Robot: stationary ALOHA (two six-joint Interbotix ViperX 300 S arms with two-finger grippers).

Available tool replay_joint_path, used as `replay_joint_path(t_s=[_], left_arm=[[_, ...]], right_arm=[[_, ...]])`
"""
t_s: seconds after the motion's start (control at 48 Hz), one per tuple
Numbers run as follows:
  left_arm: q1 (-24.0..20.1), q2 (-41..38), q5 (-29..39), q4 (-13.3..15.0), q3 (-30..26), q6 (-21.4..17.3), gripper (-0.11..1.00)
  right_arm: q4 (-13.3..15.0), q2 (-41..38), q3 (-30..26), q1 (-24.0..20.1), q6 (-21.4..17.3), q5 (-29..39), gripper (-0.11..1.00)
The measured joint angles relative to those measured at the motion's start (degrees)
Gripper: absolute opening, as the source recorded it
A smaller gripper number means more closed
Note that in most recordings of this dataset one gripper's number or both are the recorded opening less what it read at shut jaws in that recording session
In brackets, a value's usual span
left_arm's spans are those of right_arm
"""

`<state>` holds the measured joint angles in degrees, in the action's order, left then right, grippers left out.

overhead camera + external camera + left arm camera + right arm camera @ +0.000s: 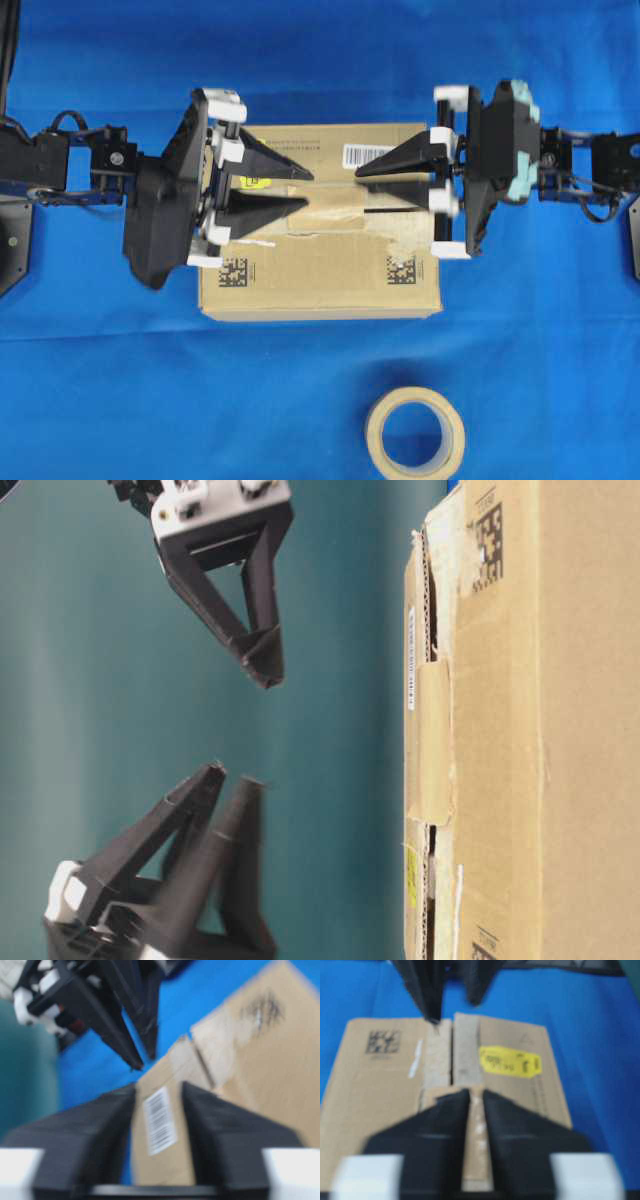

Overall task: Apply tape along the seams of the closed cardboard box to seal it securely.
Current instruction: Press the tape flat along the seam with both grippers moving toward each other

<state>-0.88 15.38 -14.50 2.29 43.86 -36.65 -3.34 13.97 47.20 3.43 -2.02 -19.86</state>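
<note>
Both pincers above cardboard box (pixel 320 285), clear of it: left pincer (pixel 306 190) ajar, right pincer (pixel 362 190) nearly closed, empty. Barcode label (pixel 367 154) at 12 o'clock, unreadable.

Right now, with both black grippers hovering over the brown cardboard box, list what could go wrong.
1. The short tan tape piece on the cardboard box looks lifted at its ends, so a careless press may crease it or push it off the dark seam.
2. The left gripper and right gripper point at each other with their tips close, so they could collide.
</note>
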Motion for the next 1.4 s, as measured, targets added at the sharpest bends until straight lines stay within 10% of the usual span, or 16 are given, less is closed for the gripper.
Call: replay_joint_path(t_s=[0.188,1.396], left_arm=[[0.1,-3.9,-2.4,-0.5,0.0,17.1,0.00],[-1.7,-15.9,-8.7,-0.1,4.0,27.0,0.00]], right_arm=[[0.0,-2.9,-0.8,0.3,0.0,-0.4,0.00],[-1.2,-16.3,-4.8,-0.5,-0.9,-0.6,0.00]])
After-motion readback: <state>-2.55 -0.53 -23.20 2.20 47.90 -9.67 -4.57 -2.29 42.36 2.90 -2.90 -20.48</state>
